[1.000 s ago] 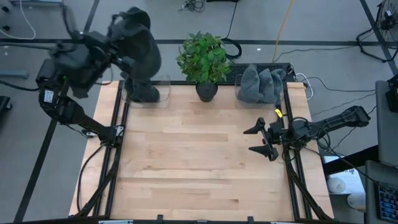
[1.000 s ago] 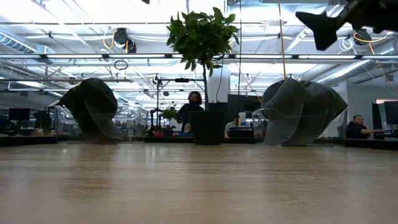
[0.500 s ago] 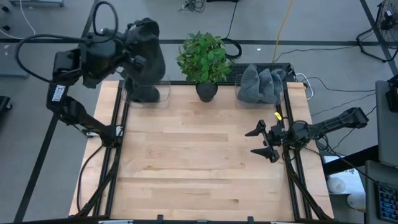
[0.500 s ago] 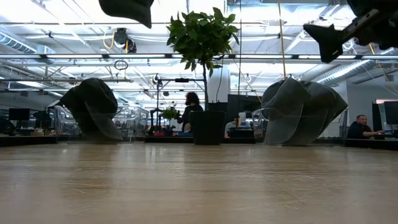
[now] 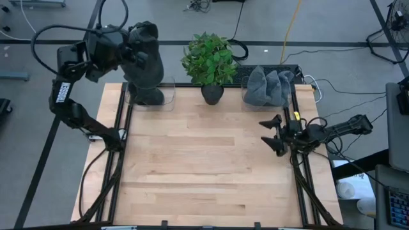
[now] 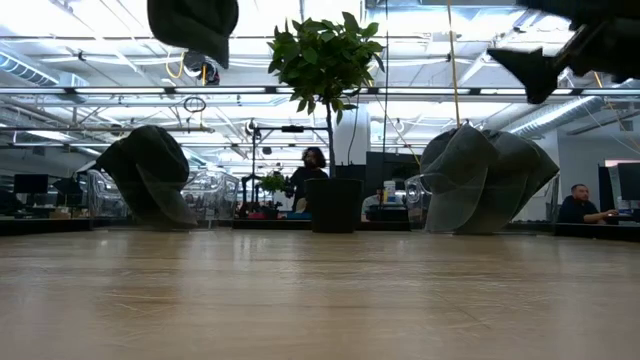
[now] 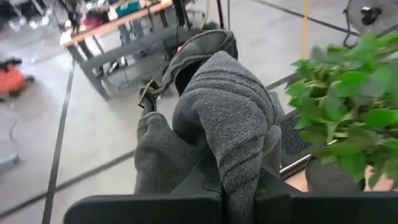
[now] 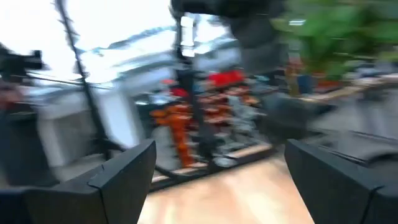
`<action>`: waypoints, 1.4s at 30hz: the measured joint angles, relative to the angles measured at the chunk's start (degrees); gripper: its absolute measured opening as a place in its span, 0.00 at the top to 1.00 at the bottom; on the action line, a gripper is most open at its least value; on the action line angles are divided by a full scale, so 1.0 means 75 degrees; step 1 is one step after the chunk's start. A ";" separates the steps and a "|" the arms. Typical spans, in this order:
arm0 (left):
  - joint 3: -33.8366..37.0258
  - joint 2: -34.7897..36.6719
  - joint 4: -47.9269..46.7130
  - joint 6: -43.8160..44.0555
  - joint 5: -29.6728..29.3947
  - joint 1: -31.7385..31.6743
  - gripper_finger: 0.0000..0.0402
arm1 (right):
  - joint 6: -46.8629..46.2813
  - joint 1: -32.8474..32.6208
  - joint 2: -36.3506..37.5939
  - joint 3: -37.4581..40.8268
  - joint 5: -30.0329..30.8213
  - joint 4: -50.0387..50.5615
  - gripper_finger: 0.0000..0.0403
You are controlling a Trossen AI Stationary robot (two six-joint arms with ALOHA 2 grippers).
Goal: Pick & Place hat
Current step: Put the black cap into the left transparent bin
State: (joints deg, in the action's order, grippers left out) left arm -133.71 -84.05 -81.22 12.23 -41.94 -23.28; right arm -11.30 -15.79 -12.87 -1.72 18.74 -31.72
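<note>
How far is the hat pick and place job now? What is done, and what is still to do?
Done: the pick. The left end effector is shut on a dark grey hat and holds it in the air above the table's far left corner, near the plant.
In hand: carrying the hat.
Left: setting it down and releasing. The right end effector waits open at the right edge.

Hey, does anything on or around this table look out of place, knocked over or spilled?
Nothing stands out. The dark grey knitted hat is pinched in the shut left gripper above the table's far left corner; the potted green plant stands upright, and the right gripper hovers open at the right edge.
</note>
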 joint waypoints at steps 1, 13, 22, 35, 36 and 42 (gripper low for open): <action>0.0022 0.0001 -0.0029 0.0039 0.0153 -0.0182 1.00 | 0.0026 0.0000 0.0051 0.0001 0.0358 0.0124 0.14; 0.2089 0.0001 0.1290 -0.0360 0.2876 -0.2121 1.00 | 0.0593 0.0000 0.0123 0.0023 0.4329 0.0150 0.14; 0.3978 0.0057 0.4044 -0.0612 0.4117 -0.2415 1.00 | 0.0625 0.0000 0.0123 0.0023 0.4299 0.0093 0.15; 0.6571 0.1646 0.5900 0.0475 0.3353 -0.3013 1.00 | 0.0628 0.0000 0.0123 0.0029 0.4293 0.0091 0.15; 0.6792 0.1765 0.6203 0.0581 0.3352 -0.3014 1.00 | 0.0628 0.0000 0.0123 0.0029 0.4293 0.0093 0.15; 0.7775 0.2102 0.7742 0.1213 0.3340 -0.2952 1.00 | 0.0628 0.0000 0.0123 0.0029 0.4293 0.0093 0.14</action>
State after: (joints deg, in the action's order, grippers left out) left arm -75.40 -68.29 -23.16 21.33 -16.89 -45.43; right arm -6.59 -15.79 -11.94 -1.50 50.94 -31.03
